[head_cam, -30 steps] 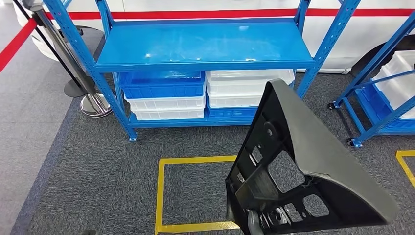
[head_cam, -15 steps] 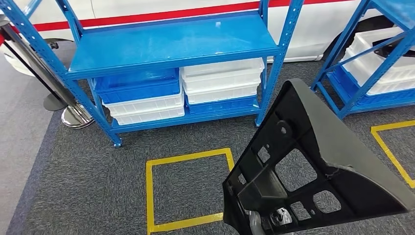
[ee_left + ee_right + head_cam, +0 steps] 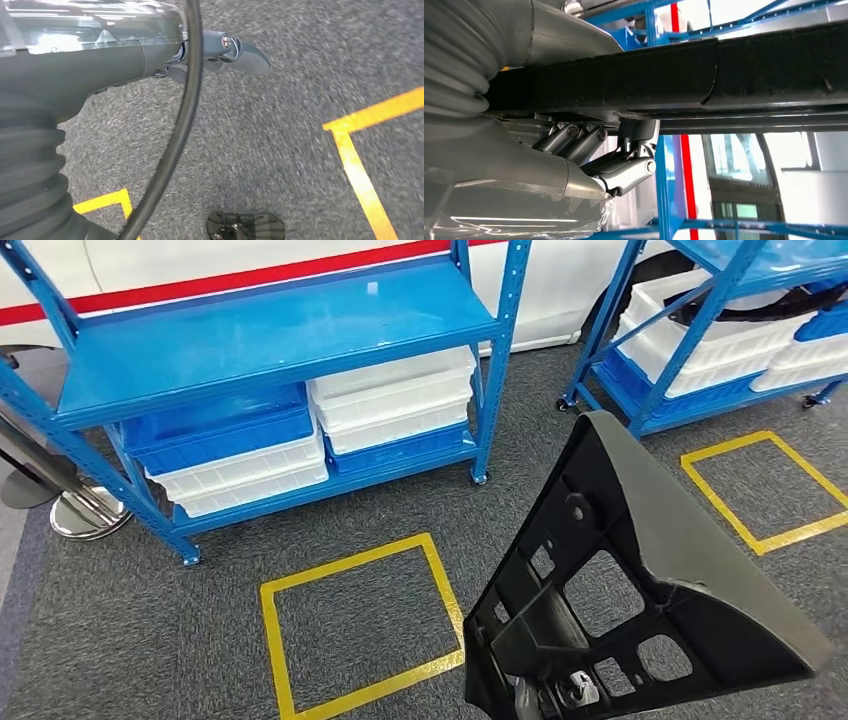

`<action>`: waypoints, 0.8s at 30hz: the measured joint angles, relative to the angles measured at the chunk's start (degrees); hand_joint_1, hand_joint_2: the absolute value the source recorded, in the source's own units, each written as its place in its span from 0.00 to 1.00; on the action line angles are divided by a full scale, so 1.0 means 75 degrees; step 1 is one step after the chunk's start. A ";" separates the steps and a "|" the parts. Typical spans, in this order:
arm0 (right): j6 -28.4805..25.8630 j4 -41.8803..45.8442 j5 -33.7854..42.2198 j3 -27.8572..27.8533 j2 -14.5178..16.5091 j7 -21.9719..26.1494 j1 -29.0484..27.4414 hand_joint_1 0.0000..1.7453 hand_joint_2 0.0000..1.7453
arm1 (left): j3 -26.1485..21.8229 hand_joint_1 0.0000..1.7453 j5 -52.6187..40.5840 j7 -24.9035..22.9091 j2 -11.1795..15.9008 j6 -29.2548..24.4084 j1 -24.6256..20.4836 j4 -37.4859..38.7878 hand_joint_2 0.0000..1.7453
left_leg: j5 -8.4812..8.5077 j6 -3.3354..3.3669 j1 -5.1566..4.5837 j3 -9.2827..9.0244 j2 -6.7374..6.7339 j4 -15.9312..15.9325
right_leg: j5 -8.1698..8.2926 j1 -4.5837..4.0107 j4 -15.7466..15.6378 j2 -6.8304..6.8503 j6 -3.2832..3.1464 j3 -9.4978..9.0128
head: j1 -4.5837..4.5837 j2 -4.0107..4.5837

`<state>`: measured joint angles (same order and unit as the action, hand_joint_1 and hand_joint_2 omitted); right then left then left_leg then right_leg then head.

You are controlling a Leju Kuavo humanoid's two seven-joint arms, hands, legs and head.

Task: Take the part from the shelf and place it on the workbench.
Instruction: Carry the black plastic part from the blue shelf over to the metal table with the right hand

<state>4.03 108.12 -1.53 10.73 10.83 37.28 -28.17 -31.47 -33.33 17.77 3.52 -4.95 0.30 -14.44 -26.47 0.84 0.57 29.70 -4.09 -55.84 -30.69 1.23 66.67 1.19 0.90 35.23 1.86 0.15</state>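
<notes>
keep right hand (image 3: 589, 150) clamped on black triangular plastic part (image 3: 640, 590); left hand (image 3: 220, 50) grip state: open and empty. blue metal shelf (image 3: 260, 330) at 11 o'clock; turn slowly to workbench.

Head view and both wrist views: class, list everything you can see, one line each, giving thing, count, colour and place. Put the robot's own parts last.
Part: one, black, triangular with cut-outs, held up in the foreground.
Shelf units: two, blue; one ahead, one at far right.
Bins: several, white and blue, stacked on the lower shelves.
Floor squares: two, yellow tape, on grey carpet.
Vehicle body: white with red stripe, behind the shelves.
Stanchion base: one, chrome, far left.
Right hand: silver-grey, grips the part from below.
Left hand: grey, hangs over the carpet, holds nothing.
</notes>
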 joint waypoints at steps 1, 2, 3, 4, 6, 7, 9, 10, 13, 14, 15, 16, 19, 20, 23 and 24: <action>0.0002 -0.0005 -0.0023 -0.0001 0.0007 0.0002 0.0001 1.00 1.00 | -0.0011 0.00 0.0007 0.0004 0.0001 0.0008 0.0002 0.0001 1.00 | -0.0032 -0.0046 -0.0007 0.0009 -0.0072 -0.0049 | 0.0171 -0.0013 -0.0472 0.0187 -0.0020 -0.0249 | 0.0000 0.0000; 0.0007 -0.0009 -0.0041 -0.0001 0.0020 0.0007 0.0004 1.00 1.00 | -0.0026 0.00 0.0012 0.0008 0.0004 0.0017 0.0004 0.0002 1.00 | -0.0069 -0.0099 -0.0020 0.0011 -0.0141 -0.0102 | 0.0287 -0.0023 -0.0841 0.0334 -0.0063 -0.0435 | 0.0000 0.0000; 0.0011 -0.0011 -0.0056 -0.0004 0.0037 0.0012 0.0006 1.00 1.00 | -0.0044 0.00 0.0019 0.0009 0.0009 0.0023 0.0004 0.0003 1.00 | -0.0098 -0.0151 -0.0032 0.0007 -0.0205 -0.0140 | 0.0313 -0.0045 -0.1024 0.0422 -0.0119 -0.0514 | 0.0001 0.0000; 0.0016 -0.0015 -0.0066 -0.0005 0.0057 0.0019 0.0009 1.00 1.00 | -0.0069 0.00 0.0024 0.0009 0.0016 0.0028 0.0003 0.0004 1.00 | -0.0112 -0.0202 -0.0038 -0.0004 -0.0271 -0.0154 | 0.0293 -0.0073 -0.1052 0.0415 -0.0185 -0.0502 | 0.0001 0.0000; 0.0020 -0.0022 -0.0068 -0.0010 0.0100 0.0035 0.0009 1.00 1.00 | -0.0124 0.00 0.0030 0.0001 0.0023 0.0031 -0.0010 0.0004 1.00 | -0.0138 -0.0302 -0.0010 -0.0024 -0.0348 -0.0168 | 0.0350 -0.0078 -0.1077 0.0233 -0.0297 -0.0463 | 0.0001 0.0000; 0.0021 -0.0028 -0.0068 -0.0011 0.0120 0.0042 0.0016 1.00 1.00 | -0.0149 0.00 0.0033 -0.0007 0.0023 0.0031 -0.0018 0.0004 1.00 | -0.0227 -0.0349 0.0012 0.0004 -0.0239 -0.0247 | 0.0385 -0.0071 -0.1093 0.0154 -0.0355 -0.0444 | 0.0001 0.0000; 0.0029 -0.0063 -0.0068 -0.0010 0.0165 0.0052 0.0057 1.00 1.00 | -0.0194 0.00 0.0047 -0.0040 0.0027 0.0031 -0.0014 0.0006 1.00 | -0.0668 -0.0413 0.0045 0.0243 0.0168 -0.0829 | 0.0456 -0.0053 -0.1117 -0.0009 -0.0452 -0.0398 | 0.0002 0.0000; 0.0037 -0.0090 -0.0068 -0.0009 0.0181 0.0054 0.0086 1.00 1.00 | -0.0218 0.00 0.0055 -0.0058 0.0032 0.0031 0.0001 0.0007 1.00 | -0.0962 -0.0422 0.0048 0.0449 0.0347 -0.1326 | 0.0477 -0.0063 -0.1114 -0.0101 -0.0483 -0.0364 | 0.0001 0.0000; 0.0064 -0.0190 -0.0068 -0.0009 0.0197 0.0053 0.0139 1.00 1.00 | -0.0305 0.00 0.0087 -0.0090 0.0042 0.0033 0.0036 0.0011 1.00 | -0.1277 -0.0403 0.0049 0.0870 0.0490 -0.2347 | 0.0515 -0.0104 -0.1079 -0.0425 -0.0513 -0.0292 | 0.0002 0.0000; 0.0077 -0.0224 -0.0068 -0.0009 0.0197 0.0052 0.0149 1.00 1.00 | -0.0334 0.00 0.0101 -0.0093 0.0041 0.0035 0.0034 0.0012 1.00 | -0.1085 -0.0379 0.0049 0.0768 0.0513 -0.2151 | 0.0520 -0.0113 -0.1064 -0.0536 -0.0509 -0.0285 | 0.0003 0.0000; 0.0094 -0.0257 -0.0068 -0.0007 0.0197 0.0051 0.0165 1.00 1.00 | -0.0361 0.00 0.0113 -0.0096 0.0041 0.0041 0.0029 0.0013 1.00 | -0.0795 -0.0346 0.0049 0.0540 0.0593 -0.1682 | 0.0525 -0.0118 -0.1052 -0.0643 -0.0501 -0.0288 | 0.0003 0.0000; 0.0110 -0.0285 -0.0066 -0.0003 0.0197 0.0049 0.0190 1.00 1.00 | -0.0385 0.00 0.0121 -0.0099 0.0047 0.0049 0.0023 0.0013 1.00 | -0.0553 -0.0303 0.0050 0.0285 0.0780 -0.1146 | 0.0533 -0.0120 -0.1042 -0.0741 -0.0486 -0.0287 | 0.0002 0.0000; 0.0140 -0.0358 -0.0061 0.0024 0.0197 0.0014 0.0296 1.00 1.00 | -0.0478 0.00 0.0130 -0.0123 0.0061 0.0078 0.0016 0.0013 1.00 | -0.0319 -0.0216 0.0035 -0.0099 0.1158 -0.0236 | 0.0597 -0.0109 -0.1014 -0.1029 -0.0368 -0.0199 | 0.0001 0.0000; 0.0142 -0.0383 -0.0060 0.0034 0.0196 -0.0008 0.0320 1.00 1.00 | -0.0513 0.00 0.0133 -0.0138 0.0061 0.0082 0.0004 0.0013 1.00 | -0.0313 -0.0197 0.0021 -0.0109 0.1092 -0.0191 | 0.0631 -0.0097 -0.1019 -0.1125 -0.0309 -0.0159 | 0.0001 0.0000; 0.0143 -0.0474 -0.0031 0.0050 0.0172 -0.0055 0.0396 1.00 1.00 | -0.0604 0.00 0.0135 -0.0198 0.0052 0.0084 -0.0070 0.0013 1.00 | -0.0210 -0.0065 0.0060 -0.0128 0.0814 -0.0072 | 0.0496 -0.0116 -0.0799 -0.0877 -0.0187 0.0010 | 0.0001 0.0000; 0.0144 -0.0508 -0.0020 0.0056 0.0154 -0.0061 0.0450 1.00 1.00 | -0.0635 0.00 0.0135 -0.0217 0.0047 0.0084 -0.0076 0.0013 1.00 | -0.0183 -0.0026 0.0071 -0.0129 0.0700 -0.0038 | 0.0288 -0.0131 -0.0483 -0.0632 -0.0167 0.0164 | 0.0000 0.0000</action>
<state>5.11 104.31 -1.68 11.15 11.99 36.82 -24.79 -36.23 -32.32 16.14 3.87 -4.32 -0.27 -14.34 -27.84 0.65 1.10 28.73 1.16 -56.13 -28.54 0.25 63.04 -3.55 -0.35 36.46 1.86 0.15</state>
